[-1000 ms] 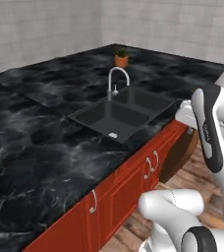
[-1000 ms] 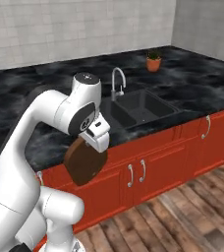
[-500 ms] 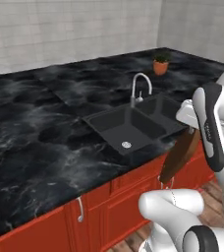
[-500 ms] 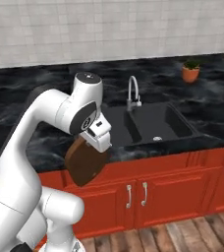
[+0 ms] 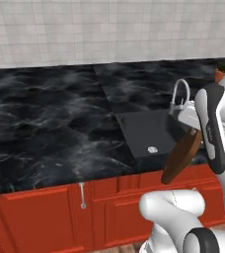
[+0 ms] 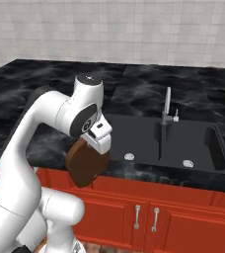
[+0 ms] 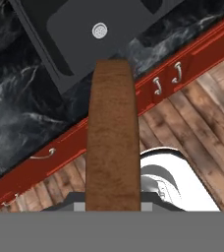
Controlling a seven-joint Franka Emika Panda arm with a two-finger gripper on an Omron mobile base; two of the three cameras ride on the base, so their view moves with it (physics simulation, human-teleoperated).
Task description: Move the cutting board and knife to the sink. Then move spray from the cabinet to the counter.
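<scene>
My tool [image 6: 97, 141] is clamped tight on one end of the cutting board [image 6: 86, 164], and the board hangs down from it, tilted, with its free rounded end lowest. From the right base camera the board sits in front of the red drawers [image 6: 183, 217], its lower end level with the top of the drawer fronts, and it touches nothing but my tool. From the left base camera the cutting board [image 5: 182, 156] slants down and away from the sink [image 5: 151, 132], its upper end showing against the sink, its lower end out past the drawer fronts.

Along my hand's own line of sight the cutting board [image 7: 113, 133] runs straight ahead as a narrow brown strip. Its far end points at the sink [image 7: 84, 34], stopping short of the basin's drain [image 7: 99, 30]. The red drawers [image 7: 182, 64] with their short silver handles cross behind it, and wooden floor [image 7: 202, 123] lies beyond them.

The faucet [image 6: 166, 106] stands at the back of the sink, between its two basins. Behind the sink the desk meets a pale tiled wall [image 6: 134, 29].
</scene>
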